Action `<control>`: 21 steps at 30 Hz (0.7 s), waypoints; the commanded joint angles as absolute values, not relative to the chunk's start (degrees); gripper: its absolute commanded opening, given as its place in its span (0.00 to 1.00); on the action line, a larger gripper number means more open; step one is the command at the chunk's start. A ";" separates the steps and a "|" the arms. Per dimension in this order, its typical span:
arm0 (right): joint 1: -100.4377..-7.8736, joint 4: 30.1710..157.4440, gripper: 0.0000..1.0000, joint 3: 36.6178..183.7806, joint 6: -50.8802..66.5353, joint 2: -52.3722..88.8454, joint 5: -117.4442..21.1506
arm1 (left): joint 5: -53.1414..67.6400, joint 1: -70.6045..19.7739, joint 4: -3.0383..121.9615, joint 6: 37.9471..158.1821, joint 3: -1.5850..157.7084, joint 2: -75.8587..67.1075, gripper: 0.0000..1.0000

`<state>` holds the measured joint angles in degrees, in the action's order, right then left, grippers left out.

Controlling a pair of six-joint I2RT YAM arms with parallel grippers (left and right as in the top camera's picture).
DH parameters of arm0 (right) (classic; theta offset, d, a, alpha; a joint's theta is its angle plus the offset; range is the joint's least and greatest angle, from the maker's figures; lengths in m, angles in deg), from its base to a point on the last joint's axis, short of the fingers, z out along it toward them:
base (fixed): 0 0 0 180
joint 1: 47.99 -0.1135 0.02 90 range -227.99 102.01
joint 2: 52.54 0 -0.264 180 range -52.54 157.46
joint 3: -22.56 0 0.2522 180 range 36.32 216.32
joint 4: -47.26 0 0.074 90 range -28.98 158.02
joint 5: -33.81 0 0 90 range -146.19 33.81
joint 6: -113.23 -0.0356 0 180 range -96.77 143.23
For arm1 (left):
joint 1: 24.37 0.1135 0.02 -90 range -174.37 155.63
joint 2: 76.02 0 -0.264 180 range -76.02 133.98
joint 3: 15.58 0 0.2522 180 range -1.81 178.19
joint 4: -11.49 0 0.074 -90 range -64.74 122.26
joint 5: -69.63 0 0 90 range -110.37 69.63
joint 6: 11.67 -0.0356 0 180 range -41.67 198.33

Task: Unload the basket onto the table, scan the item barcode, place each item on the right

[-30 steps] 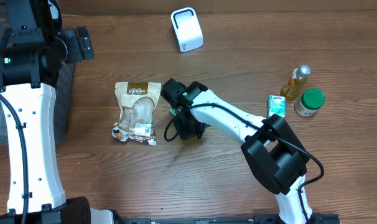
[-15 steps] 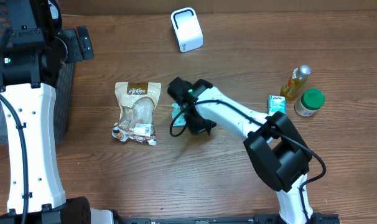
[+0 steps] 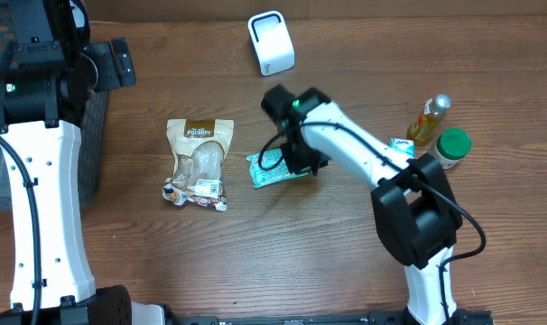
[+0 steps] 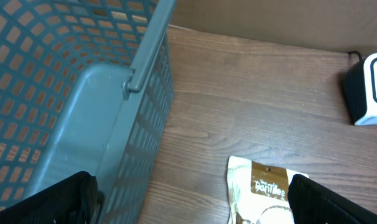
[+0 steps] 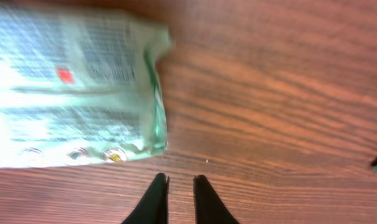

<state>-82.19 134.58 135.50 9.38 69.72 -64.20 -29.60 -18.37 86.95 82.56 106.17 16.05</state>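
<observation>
Overhead, we see the right arm reaching across mid-table, right gripper pointing down just beside the green packet, which lies flat on the wood. Its fingers stand a narrow slit apart, gripping nothing; the left gripper hangs spread wide beside the basket.
</observation>
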 commanded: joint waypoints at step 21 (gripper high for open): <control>-65.90 116.16 0.49 122.76 17.69 69.94 -21.34 | -29.49 -18.76 86.77 81.70 106.17 16.25 1.00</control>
<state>-65.36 118.56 125.14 19.65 69.79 -24.64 -29.60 -18.37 86.97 82.56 106.17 16.05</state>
